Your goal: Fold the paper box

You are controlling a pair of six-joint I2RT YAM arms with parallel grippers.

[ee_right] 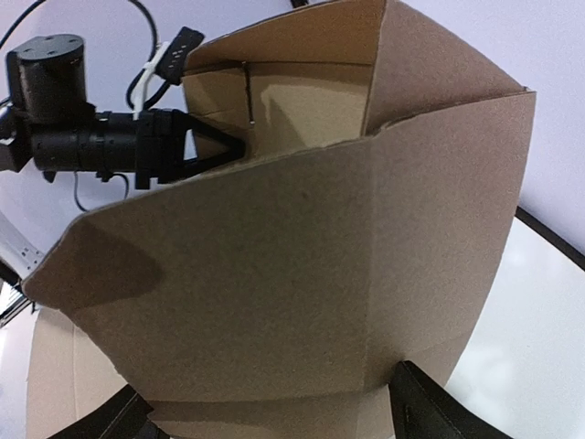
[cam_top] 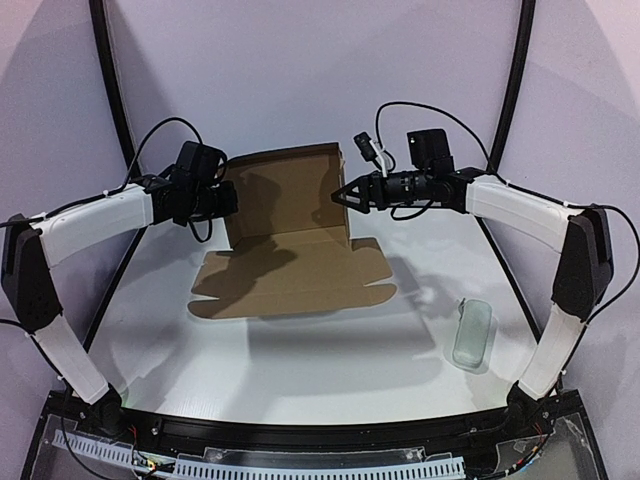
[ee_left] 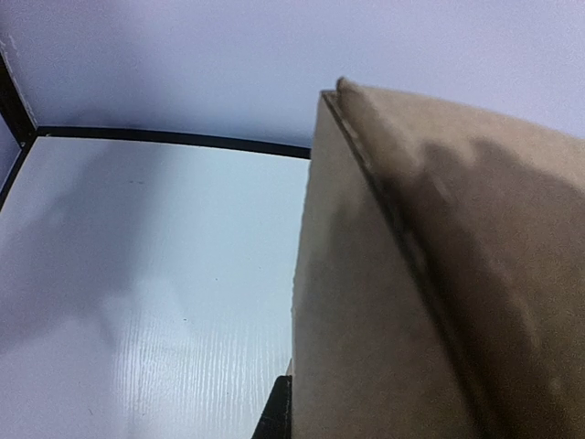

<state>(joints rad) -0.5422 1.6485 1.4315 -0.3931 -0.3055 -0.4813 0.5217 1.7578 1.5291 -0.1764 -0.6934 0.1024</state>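
Observation:
The paper box is brown cardboard, partly folded: its back panel stands upright and the front flaps are held up above the table. My left gripper is at the upright panel's left edge, shut on a side flap. In the left wrist view the cardboard fills the right half, and one dark finger presses against it. My right gripper is at the panel's right edge and open. Its two fingers stand wide apart, with a bent cardboard flap between them. The left gripper also shows in the right wrist view.
A small pale grey-green oblong case lies on the white table at the right, near the right arm's base. Black curved frame bars rise at the back on both sides.

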